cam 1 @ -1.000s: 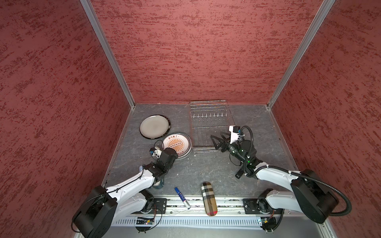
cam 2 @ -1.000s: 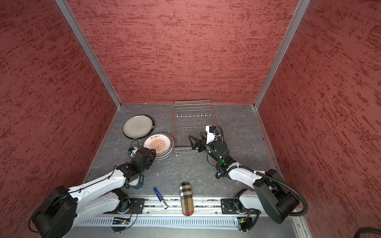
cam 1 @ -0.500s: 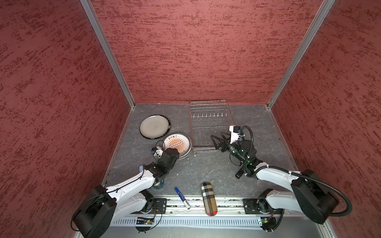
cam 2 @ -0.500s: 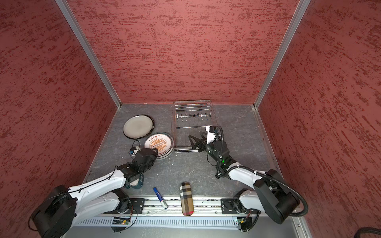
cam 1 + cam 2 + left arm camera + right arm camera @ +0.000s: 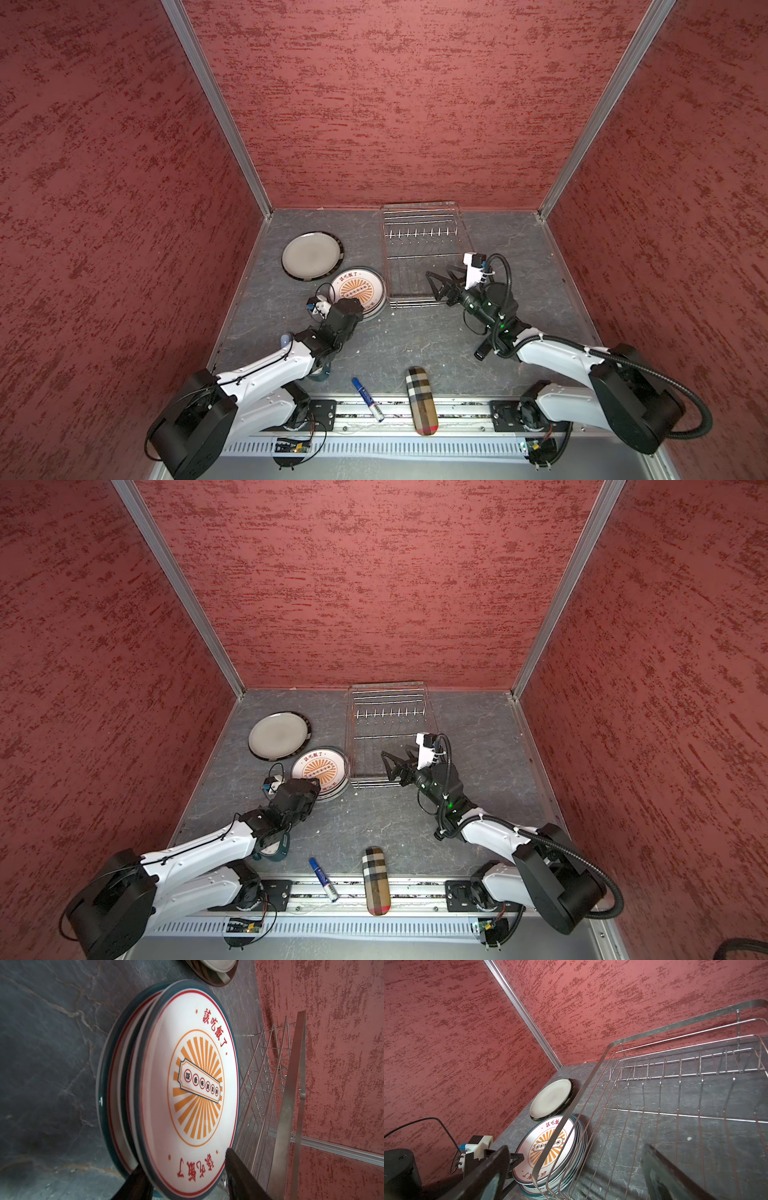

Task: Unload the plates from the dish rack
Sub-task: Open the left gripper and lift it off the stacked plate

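The left arm [image 5: 266, 370] is stretched low over the table [image 5: 415, 345], reaching forward from its near-left base, with the wrist dipped at the stack of plates [image 5: 360, 289]. Look at the left gripper [image 5: 185, 1160]: its jaws are parted and straddle the near rim of the top plate [image 5: 193, 1084]. One finger sits on the underside of that rim and the other rides above the printed face. That's a released pincer, nothing clenched, though whether the lower finger [image 5: 135, 1184] brushes the plate is hard to call from this angle.

Over to the right arm [image 5: 552, 357]. It comes up from the near-right base, elbow low, wrist lifted and swung leftward. The right gripper [image 5: 440, 279] hangs spread wide over the near end of the dish rack [image 5: 411, 257], gripping nothing.

The plates are all down on the table. The sunburst stack lies flat and face up, just beside the rack's near left corner, and the top plate sits a little off-centre on those beneath it. The grey plate [image 5: 311, 254] with its dark rim lies flat too, just behind and to the left of the stack. The rack's long axis runs from the near side toward the back wall, and its row of prongs [image 5: 419, 233] crosses it, points up.
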